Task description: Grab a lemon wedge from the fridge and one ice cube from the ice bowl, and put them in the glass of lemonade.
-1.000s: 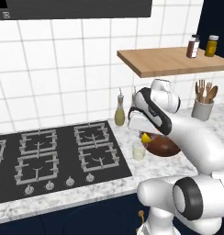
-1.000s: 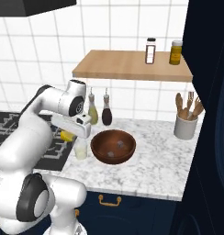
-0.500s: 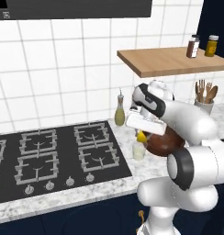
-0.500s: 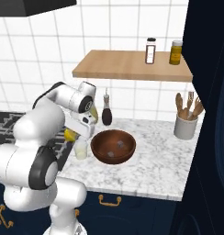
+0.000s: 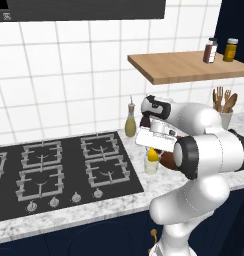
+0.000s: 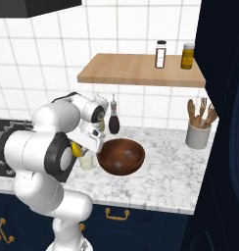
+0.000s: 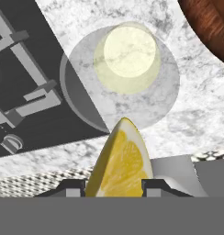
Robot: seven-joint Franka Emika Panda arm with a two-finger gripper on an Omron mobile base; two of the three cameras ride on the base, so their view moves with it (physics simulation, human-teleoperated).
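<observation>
I'm working over the marble counter (image 6: 155, 181), between the stovetop (image 5: 59, 170) on one side and the brown bowl (image 6: 120, 157) on the other; the bowl rim is sitting close beside the glass, so side room is tight there and I'm judging a straight vertical approach to be the safe one. Above, the wooden shelf (image 5: 184, 65) is well clear.

The glass of lemonade (image 7: 128, 57) is standing upright just beyond the stovetop edge, mouth open to me, small target. It's probably light and tippy, so I'm avoiding any touch on its rim.

My gripper (image 7: 114, 186) is clamped on the lemon wedge (image 7: 119, 160), fingers on its two flat cut faces, point toward the glass. The wedge is hanging just above the glass (image 5: 152, 155) and, from the hand camera, not quite centred over the mouth. I'm judging it soft, wet and slippery: too much squeeze is risking a squirt-out.
</observation>
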